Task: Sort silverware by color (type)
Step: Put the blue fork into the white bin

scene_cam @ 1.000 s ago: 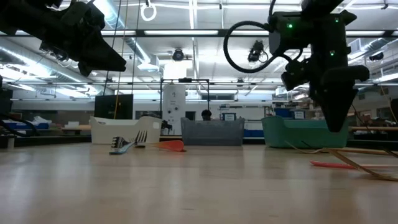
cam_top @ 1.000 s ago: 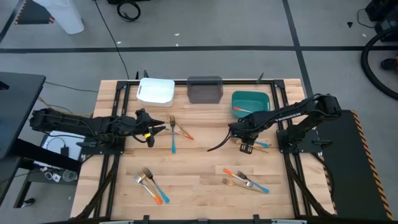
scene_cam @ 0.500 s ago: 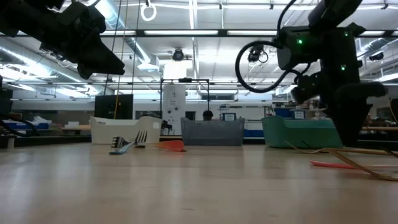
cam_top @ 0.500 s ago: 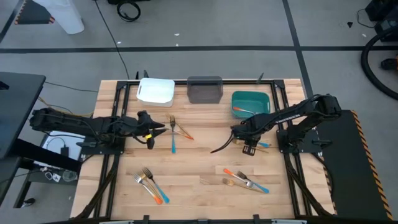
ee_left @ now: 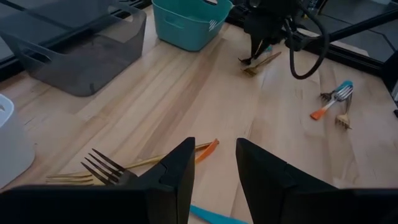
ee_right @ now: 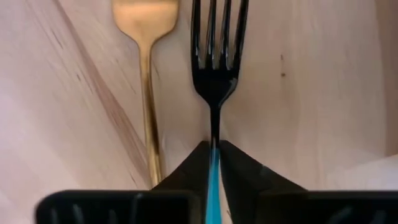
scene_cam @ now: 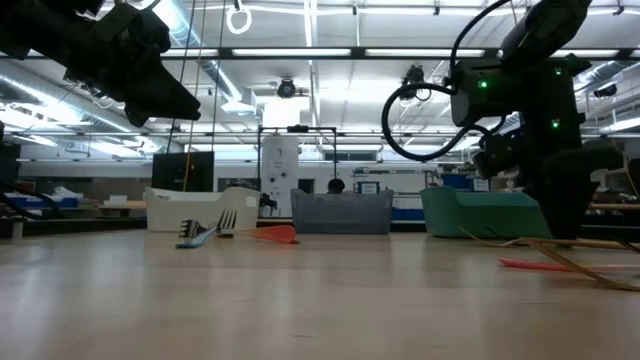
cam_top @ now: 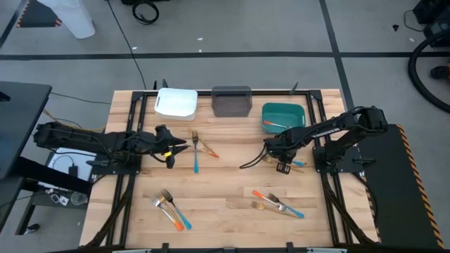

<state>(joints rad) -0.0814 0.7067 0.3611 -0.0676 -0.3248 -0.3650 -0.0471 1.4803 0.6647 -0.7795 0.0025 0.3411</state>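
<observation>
Near the worktop's right edge, the right gripper has its fingers pinched on the blue-handled fork; so thin a grip could slip or drag the gold fork just beside it.

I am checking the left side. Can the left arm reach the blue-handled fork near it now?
Probably yes. The left gripper hovers open just beside the blue-handled fork, and nothing stands between them; only a golden fork and an orange-handled one lie across it.
</observation>
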